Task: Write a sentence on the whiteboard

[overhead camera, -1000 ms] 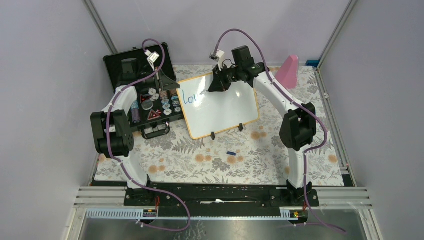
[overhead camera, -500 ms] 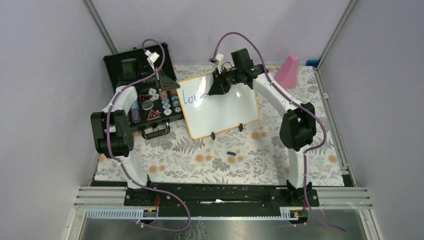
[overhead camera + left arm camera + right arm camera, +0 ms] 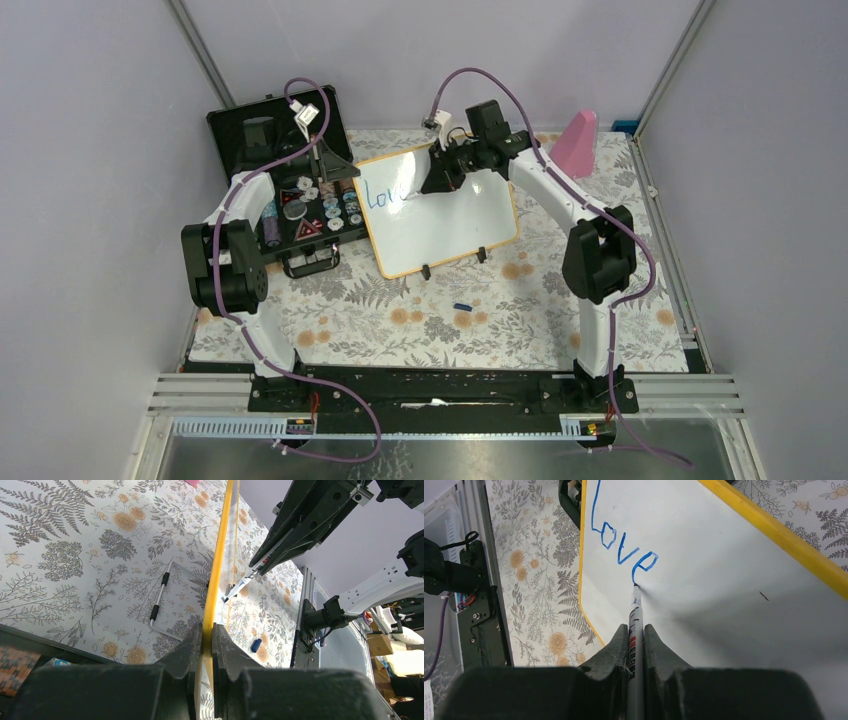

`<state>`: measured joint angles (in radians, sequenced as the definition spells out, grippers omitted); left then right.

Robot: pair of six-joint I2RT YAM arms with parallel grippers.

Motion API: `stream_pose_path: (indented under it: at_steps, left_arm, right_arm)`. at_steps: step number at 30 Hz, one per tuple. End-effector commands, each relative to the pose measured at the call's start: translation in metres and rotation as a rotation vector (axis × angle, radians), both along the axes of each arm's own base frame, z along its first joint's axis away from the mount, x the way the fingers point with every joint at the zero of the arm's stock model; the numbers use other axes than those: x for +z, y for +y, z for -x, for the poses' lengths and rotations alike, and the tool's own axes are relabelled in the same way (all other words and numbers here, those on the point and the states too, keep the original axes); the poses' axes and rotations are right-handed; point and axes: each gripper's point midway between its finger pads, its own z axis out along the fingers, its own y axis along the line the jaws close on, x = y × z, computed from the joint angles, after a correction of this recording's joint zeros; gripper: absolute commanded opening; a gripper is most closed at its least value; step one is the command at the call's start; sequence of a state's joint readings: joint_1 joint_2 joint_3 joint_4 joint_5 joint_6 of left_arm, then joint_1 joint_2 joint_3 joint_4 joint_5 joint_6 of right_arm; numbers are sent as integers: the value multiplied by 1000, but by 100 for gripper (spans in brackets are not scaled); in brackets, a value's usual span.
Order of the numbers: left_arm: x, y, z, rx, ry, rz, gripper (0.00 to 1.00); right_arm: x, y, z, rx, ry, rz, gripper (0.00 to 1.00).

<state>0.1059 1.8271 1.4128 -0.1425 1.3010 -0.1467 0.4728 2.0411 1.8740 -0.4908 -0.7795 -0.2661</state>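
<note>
A rectangular whiteboard [image 3: 440,225] with a thin orange-yellow rim and two small black feet lies toward 12 o'clock on the flower-patterned worktop [image 3: 400,315]. Its feet are at its 6 o'clock edge. The blue handwritten sentence [image 3: 385,195] reads only "Love" and sits near the board's 10 o'clock corner. The right fingers [image 3: 440,172] are clamped on a slim white marker [image 3: 636,615]. In the right wrist view the marker's blue tip touches the board [image 3: 734,580] at the tail of the letter "e" [image 3: 644,562]. The left fingers [image 3: 335,165] are pressed together on the orange-yellow rim [image 3: 216,570] at the board's 9 o'clock side. In the left wrist view the board is seen edge-on, and the rim passes between the left fingers [image 3: 207,630]. A thin wire stand [image 3: 160,597] shows on the cloth behind the board. An open black foam-lined case [image 3: 310,210] with round chips lies just beside the board at its 9 o'clock. A small blue cap [image 3: 461,306] lies on the worktop at 6 o'clock of the board, apart from it. A pink cone-like object [image 3: 576,140] stands at its 2 o'clock.
</note>
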Motion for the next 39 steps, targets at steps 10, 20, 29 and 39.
stream_pose_path:
  at_steps: [10,20,29,39]
  left_arm:
    - [17,-3,10,-15,-47,-2,0]
    - [19,-3,10,-15,-51,-2,0]
    - [19,-2,9,-8,-49,-4,11]
    - [21,-2,17,-2,-63,-26,43]
  right_arm:
    - [31,-15,-17,-43,-89,-5,0]
    - [56,-13,-4,-23,-85,-58,0]
    - [65,-16,9,-15,-87,-67,0]
    - [64,-21,12,-19,-86,-63,0]
